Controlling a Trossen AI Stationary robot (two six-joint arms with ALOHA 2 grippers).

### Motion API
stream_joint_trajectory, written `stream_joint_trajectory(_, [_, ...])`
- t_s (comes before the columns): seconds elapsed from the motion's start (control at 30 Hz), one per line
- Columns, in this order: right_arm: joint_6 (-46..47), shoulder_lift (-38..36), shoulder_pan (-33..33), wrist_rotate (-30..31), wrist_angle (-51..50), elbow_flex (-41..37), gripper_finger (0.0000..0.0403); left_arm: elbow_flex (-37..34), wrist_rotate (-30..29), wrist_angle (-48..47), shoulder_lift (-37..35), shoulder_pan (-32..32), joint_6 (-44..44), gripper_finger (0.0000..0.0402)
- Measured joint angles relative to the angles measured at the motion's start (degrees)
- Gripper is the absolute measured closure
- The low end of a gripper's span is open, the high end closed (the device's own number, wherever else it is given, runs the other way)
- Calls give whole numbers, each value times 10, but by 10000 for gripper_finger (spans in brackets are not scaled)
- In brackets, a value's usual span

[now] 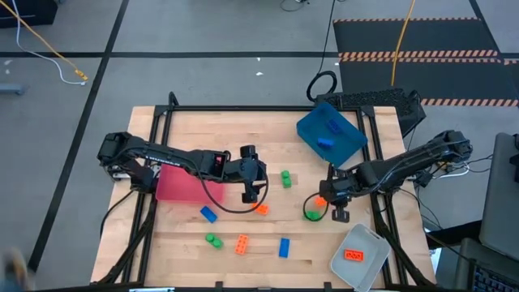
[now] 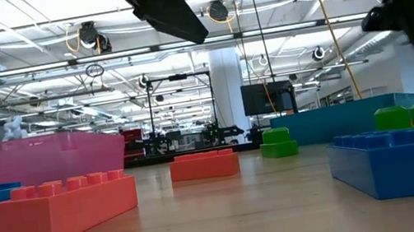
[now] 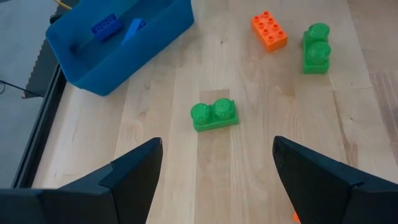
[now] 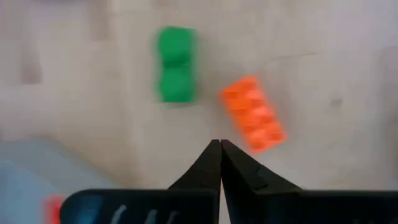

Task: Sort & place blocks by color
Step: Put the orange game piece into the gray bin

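Observation:
Small studded blocks lie scattered on the wooden table (image 1: 268, 146). An orange block (image 1: 322, 200) and a green block (image 1: 312, 215) rest flat just below my right gripper (image 1: 336, 208). That gripper is shut and holds nothing; in its wrist view the shut gripper (image 4: 219, 155) hangs above the orange block (image 4: 252, 115) and the green block (image 4: 176, 65). My left gripper (image 1: 250, 191) hovers open mid-table above another green block (image 3: 213, 115) without touching it. More blocks lie nearer the front: orange (image 1: 261, 208), blue (image 1: 208, 214), green (image 1: 213, 240), orange (image 1: 242, 244), blue (image 1: 284, 247).
A red tray (image 1: 180, 185) sits under the left arm. A blue tray (image 1: 331, 134) with blue blocks stands at the far right. A clear-grey tray (image 1: 369, 243) at the near right corner holds an orange block (image 1: 354, 255). A green block (image 1: 286, 178) lies mid-table.

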Motion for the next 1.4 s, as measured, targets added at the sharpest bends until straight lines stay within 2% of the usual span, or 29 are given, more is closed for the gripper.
stream_joint_trajectory(0.07, [10, -2, 7, -13, -27, 24, 403, 0, 0, 0, 0, 1, 0, 94])
stream_joint_trajectory(0.2, [5, -6, 15, 13, -35, 47, 403, 0, 0, 0, 0, 1, 0, 94])
stream_joint_trajectory(0.3, [-28, -4, 16, 39, -6, 34, 398, 0, 0, 0, 0, 1, 0, 94])
stream_joint_trajectory(0.4, [-71, -4, 16, 53, 46, 1, 374, 0, 0, 0, 0, 1, 0, 94])
stream_joint_trajectory(0.5, [-99, -4, 8, 46, 91, -38, 329, 0, 0, 0, 0, 1, 0, 94])
stream_joint_trajectory(0.63, [-108, -4, -3, 53, 132, -84, 247, 0, 0, 1, 0, 1, 0, 94])
stream_joint_trajectory(0.8, [-113, -4, -4, 95, 184, -125, 147, 0, 0, 0, 0, 1, -5, 94])
stream_joint_trajectory(0.93, [-108, -4, -4, 95, 194, -147, 100, 0, 0, 1, 0, 1, -4, 94])
stream_joint_trajectory(1.13, [-106, -4, 1, 93, 211, -186, 93, 0, 0, 6, 0, 5, -6, 94])
stream_joint_trajectory(1.4, [-85, -5, 1, 92, 308, -254, 132, 0, 0, 6, 0, 5, -16, 94])
